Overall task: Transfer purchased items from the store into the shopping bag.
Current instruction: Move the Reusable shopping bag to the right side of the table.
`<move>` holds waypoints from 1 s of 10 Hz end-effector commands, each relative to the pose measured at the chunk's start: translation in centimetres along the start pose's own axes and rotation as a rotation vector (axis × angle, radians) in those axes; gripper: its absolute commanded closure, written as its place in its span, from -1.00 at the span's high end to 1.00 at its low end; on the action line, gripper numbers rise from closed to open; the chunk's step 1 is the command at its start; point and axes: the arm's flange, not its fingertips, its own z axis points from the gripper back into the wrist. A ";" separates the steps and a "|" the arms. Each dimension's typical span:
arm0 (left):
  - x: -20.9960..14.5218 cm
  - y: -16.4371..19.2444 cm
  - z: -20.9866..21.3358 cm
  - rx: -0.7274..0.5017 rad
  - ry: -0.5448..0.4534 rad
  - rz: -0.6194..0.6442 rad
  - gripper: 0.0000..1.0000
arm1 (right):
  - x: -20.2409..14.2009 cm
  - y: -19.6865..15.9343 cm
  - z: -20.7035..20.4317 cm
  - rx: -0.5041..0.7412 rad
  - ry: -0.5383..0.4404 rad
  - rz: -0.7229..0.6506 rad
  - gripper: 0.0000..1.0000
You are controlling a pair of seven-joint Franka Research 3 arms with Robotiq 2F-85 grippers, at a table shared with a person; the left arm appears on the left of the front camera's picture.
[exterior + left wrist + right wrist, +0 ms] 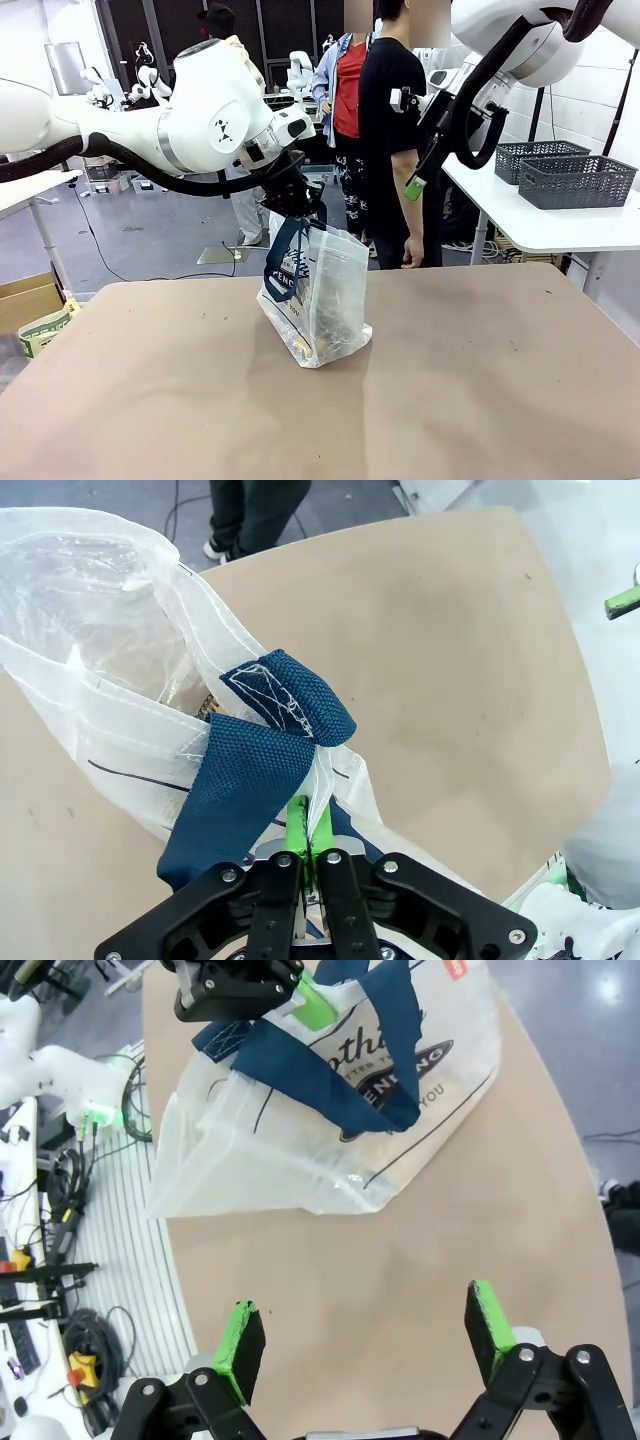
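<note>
Brown tabletop (480, 380) in a busy lab, two people standing at its far edge. The shopping bag (325, 300) stands mid-tabletop, nearer the far edge, and the left tool (305, 825) is pinched tight on its white top rim beside the navy blue strap handle (250, 780). The right tool (365, 1335) hangs above the tabletop, fingers spread wide, holding nothing.
</note>
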 end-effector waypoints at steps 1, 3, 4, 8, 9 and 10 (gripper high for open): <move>0.2 -0.2 1.0 0.047 0.053 -0.028 -1.00 | 0.0 0.2 0.4 0.012 0.006 -0.019 1.00; 0.7 -0.1 3.8 0.072 0.080 -0.112 -1.00 | 0.0 0.2 0.4 0.012 0.006 -0.019 1.00; 1.0 0.3 5.5 0.099 0.105 -0.146 -1.00 | 0.0 0.2 0.4 0.012 0.006 -0.019 1.00; 0.9 3.3 13.0 0.248 0.039 -0.137 -1.00 | 0.0 0.2 0.4 0.012 0.006 -0.019 1.00; 0.5 4.6 14.6 0.301 0.014 -0.073 -1.00 | 0.0 0.2 0.4 0.012 0.006 -0.019 1.00; -0.5 5.9 16.3 0.350 -0.018 -0.013 -1.00 | 0.0 0.2 0.4 0.012 0.006 -0.019 1.00</move>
